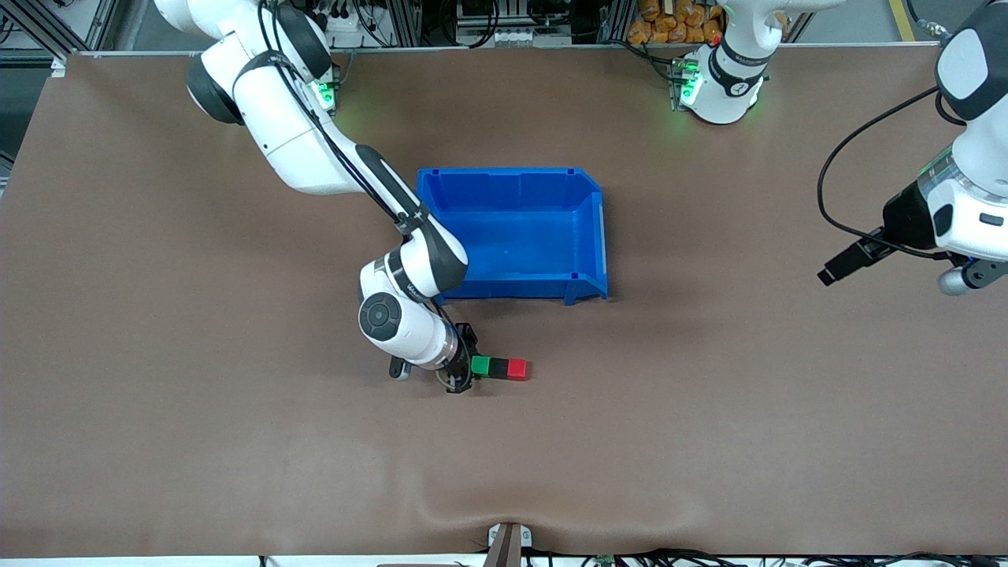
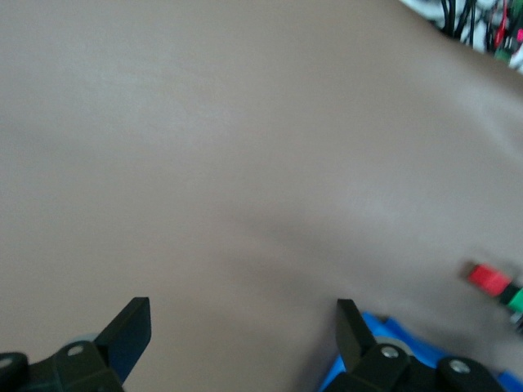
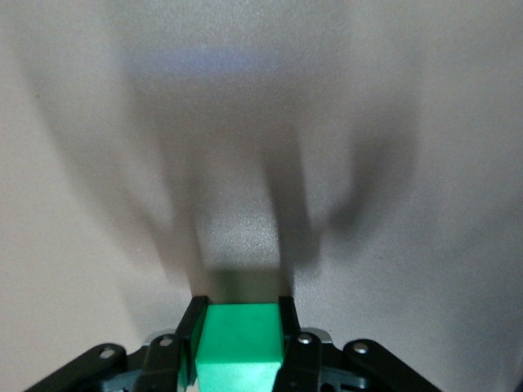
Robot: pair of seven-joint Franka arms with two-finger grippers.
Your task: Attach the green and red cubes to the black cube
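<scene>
The green cube (image 1: 480, 366), the black cube (image 1: 498, 367) and the red cube (image 1: 516, 368) form one touching row, black in the middle, low at the table nearer the front camera than the blue bin. My right gripper (image 1: 465, 368) is opening around the green cube (image 3: 239, 343) at its end of the row; its fingers (image 3: 193, 322) are still at both sides. My left gripper (image 1: 835, 270) is open and empty, held above the table at the left arm's end. In the left wrist view (image 2: 241, 314) the red cube (image 2: 489, 279) shows far off.
The blue bin (image 1: 587, 236) stands mid-table with nothing in it, its open front toward the left arm's end. The brown table cover has a wrinkle near its front edge (image 1: 472, 512).
</scene>
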